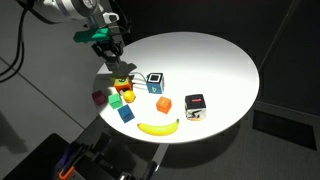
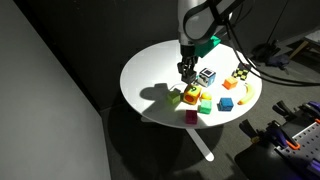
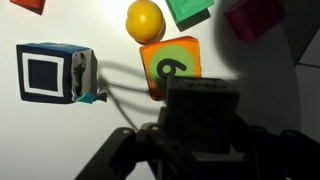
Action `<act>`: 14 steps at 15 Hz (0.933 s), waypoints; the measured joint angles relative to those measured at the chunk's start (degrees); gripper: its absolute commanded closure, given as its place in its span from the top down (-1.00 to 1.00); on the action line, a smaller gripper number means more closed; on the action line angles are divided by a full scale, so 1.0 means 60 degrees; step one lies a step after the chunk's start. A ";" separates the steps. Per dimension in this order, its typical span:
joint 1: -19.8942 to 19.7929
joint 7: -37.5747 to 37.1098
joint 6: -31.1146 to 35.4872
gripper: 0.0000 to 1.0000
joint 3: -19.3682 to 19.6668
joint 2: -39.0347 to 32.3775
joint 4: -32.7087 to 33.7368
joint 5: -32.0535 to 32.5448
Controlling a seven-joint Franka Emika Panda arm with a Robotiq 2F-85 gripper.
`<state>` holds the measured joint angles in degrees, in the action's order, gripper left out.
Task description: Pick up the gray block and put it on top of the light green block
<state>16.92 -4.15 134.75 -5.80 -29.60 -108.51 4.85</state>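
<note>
My gripper (image 3: 200, 125) is shut on the gray block (image 3: 200, 105), a dark matte cube that fills the lower middle of the wrist view. Just beyond it on the table sits an orange block (image 3: 170, 62), showing a black 6 on a light green circle. In both exterior views the gripper (image 1: 112, 60) (image 2: 186, 68) hangs above the cluster of blocks at the table's edge, a little above the orange block (image 1: 122, 84) (image 2: 190, 97). The held block does not touch it.
Around it are a yellow ball (image 3: 145, 20), a deeper-green block (image 3: 188, 10), a magenta block (image 3: 255, 15) and a blue cube with a white face (image 3: 50, 72). A banana (image 1: 157, 127), an orange block (image 1: 163, 104) and a red-black-white cube (image 1: 195, 104) lie on the round white table (image 1: 215, 60).
</note>
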 measured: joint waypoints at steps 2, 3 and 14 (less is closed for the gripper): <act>0.0122 -0.0097 -0.0101 -0.39 0.0000 -0.0021 0.0078 0.0135; 0.0190 -0.0174 -0.0125 -0.39 0.0000 -0.0040 0.0098 0.0229; 0.0717 -0.1292 -0.0106 -0.39 0.0000 -0.0634 0.0293 0.0434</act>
<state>21.22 -11.91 134.12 -5.80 -33.40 -106.75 7.45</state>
